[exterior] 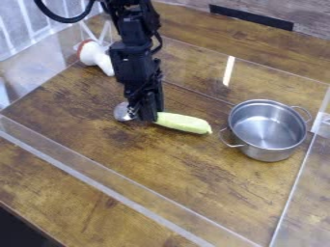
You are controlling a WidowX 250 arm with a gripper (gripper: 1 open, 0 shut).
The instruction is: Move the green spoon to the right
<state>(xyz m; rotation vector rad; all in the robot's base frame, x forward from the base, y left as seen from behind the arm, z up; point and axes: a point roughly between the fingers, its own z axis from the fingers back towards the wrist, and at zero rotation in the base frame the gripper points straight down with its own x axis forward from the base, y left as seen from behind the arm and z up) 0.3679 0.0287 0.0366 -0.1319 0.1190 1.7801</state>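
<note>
Wooden table (77,116), gripper (142,115) clamped on green spoon (183,123), handle trailing right

Steel pot (267,130) at right on wooden table (77,135); white-and-red object (96,55) far left.

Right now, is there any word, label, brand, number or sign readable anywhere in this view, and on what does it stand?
None: no readable text anywhere.
Steel pot: no marking visible.
Green spoon: plain handle.
White and red object: too blurred to tell.
</note>
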